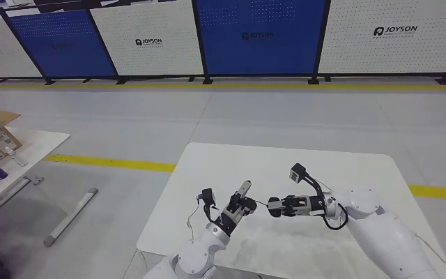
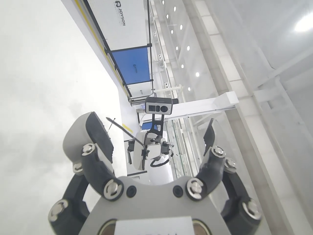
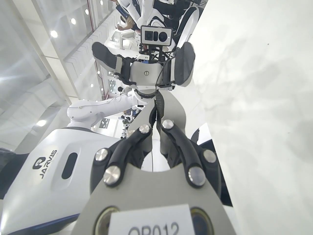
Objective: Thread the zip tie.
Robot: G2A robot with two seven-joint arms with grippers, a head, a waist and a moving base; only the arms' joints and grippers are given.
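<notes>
A thin dark zip tie (image 1: pixel 260 203) spans the short gap between the two grippers above the white table (image 1: pixel 313 167). My right gripper (image 1: pixel 273 207) is shut on one end of it. In the left wrist view the zip tie (image 2: pixel 122 129) sticks out slantwise from the right gripper (image 2: pixel 143 147). My left gripper (image 2: pixel 153 121) is open with its fingers wide apart and the free end of the zip tie between them, facing the right one. In the right wrist view the right gripper (image 3: pixel 156 105) has its fingers pressed together, and the open left gripper (image 3: pixel 144 53) stands just beyond them.
Both arms hang over the near middle of the table. A second white table (image 1: pixel 28 150) with a cardboard box stands off to the left. A yellow floor line (image 1: pixel 111 162) and blue and white panels (image 1: pixel 258 35) lie behind.
</notes>
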